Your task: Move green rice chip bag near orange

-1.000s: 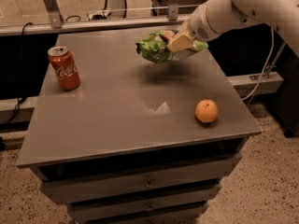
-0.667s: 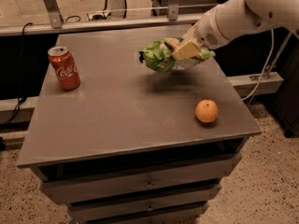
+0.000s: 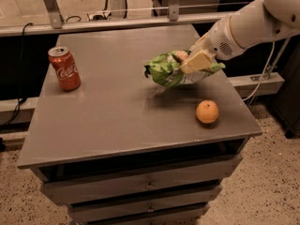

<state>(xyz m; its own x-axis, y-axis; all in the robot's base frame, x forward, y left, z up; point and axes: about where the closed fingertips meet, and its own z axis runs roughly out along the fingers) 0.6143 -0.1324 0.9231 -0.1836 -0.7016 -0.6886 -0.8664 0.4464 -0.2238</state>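
The green rice chip bag [image 3: 165,69] is crumpled and held just above the grey table top [image 3: 108,111], right of centre. My gripper [image 3: 193,63] is starting to open on the bag's right end, with the white arm reaching in from the upper right. The orange [image 3: 207,111] sits on the table near the front right corner, a short way below and to the right of the bag, apart from it.
A red cola can [image 3: 64,68] stands upright at the table's left side. The table has drawers in its front [image 3: 150,185]. A metal rail [image 3: 117,23] runs behind the table. A cable [image 3: 262,81] hangs on the right by the floor.
My gripper has carried the green bag towards the front right, closer to the orange. The can and the orange have not moved.
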